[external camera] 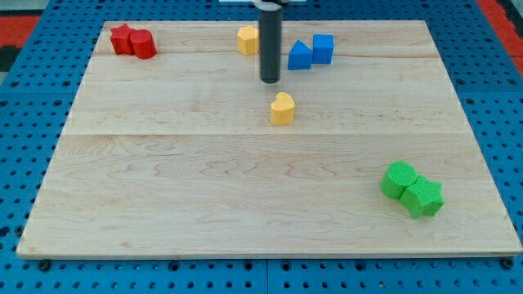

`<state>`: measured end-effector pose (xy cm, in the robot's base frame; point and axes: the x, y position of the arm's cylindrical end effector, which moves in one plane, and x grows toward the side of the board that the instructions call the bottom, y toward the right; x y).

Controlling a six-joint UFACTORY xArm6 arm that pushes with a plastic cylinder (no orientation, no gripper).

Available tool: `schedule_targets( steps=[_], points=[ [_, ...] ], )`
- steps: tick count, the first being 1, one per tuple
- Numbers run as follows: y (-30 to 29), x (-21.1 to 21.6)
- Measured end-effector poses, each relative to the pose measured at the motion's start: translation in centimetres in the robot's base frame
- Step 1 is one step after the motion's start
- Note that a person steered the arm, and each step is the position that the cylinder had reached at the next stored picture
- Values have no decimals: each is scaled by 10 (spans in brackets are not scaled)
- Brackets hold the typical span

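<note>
My tip (270,81) is the lower end of a dark rod that comes down from the view's top centre. It touches no block. Nearest is a yellow heart-shaped block (282,109), a little below and to the right of the tip. A yellow block (248,40) stands just left of the rod, partly hidden by it. Right of the rod a blue triangular block (300,55) touches a blue cube (323,48).
At the board's top left corner a red star-shaped block (122,37) touches a red cylinder (144,44). Near the bottom right a green cylinder (400,180) touches a green star-shaped block (423,198). The wooden board (163,188) lies on a blue perforated table.
</note>
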<state>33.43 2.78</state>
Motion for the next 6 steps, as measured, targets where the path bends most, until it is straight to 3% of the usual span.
schedule_targets(
  steps=[1, 2, 4, 6],
  points=[
    [51, -1],
    [63, 26],
    [63, 32],
    [34, 95]
  ],
)
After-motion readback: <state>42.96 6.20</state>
